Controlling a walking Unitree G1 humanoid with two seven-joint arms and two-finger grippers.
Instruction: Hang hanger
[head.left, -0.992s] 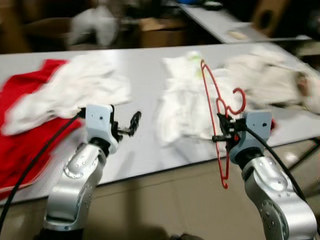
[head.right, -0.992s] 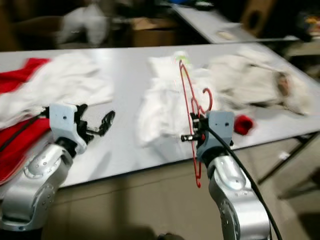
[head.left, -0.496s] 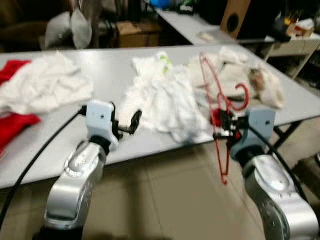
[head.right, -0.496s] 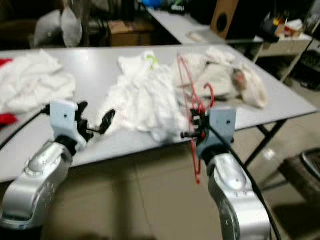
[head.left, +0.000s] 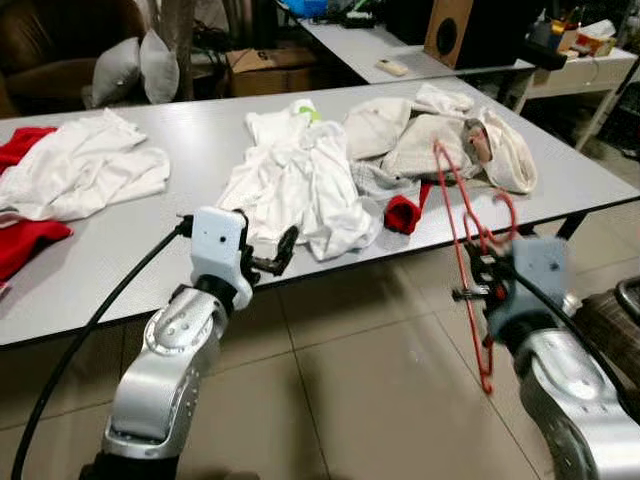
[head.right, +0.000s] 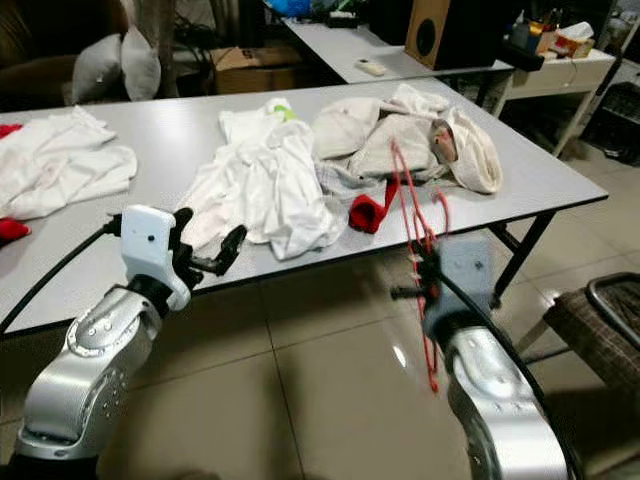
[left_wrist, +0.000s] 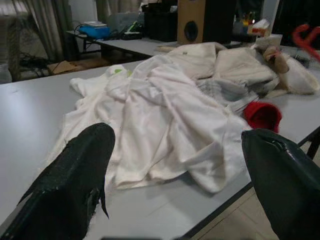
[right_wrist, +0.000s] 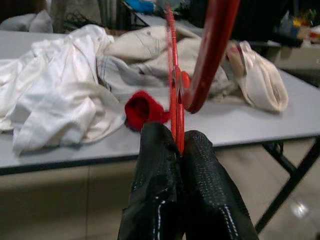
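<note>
Hanger (head.left: 468, 232) pinched upright in right tool (right_wrist: 178, 150), beside table (head.left: 150, 230)

Long grey table (head.left: 120, 270) strewn with clothes, beige tiled floor (head.left: 360, 390), wooden speaker (head.left: 447, 30) behind, grey cushions (head.left: 135, 68)

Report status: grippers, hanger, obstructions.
Right gripper shut on thin red wire hanger, off the table edge. Left gripper open, empty. Grey table with heaped white clothes ahead.

- The hanger (head.left: 468, 232) is bright red.
- The tabletop (head.left: 150, 240) is pale grey.
- The clothes (head.left: 298, 180) in the middle are white.
- A small sock (head.left: 402, 213) is red.
- Both end effectors, left end effector (head.left: 283, 250) and right end effector (right_wrist: 176, 150), have black fingers.
- The floor (head.left: 350, 390) is beige tile.
</note>
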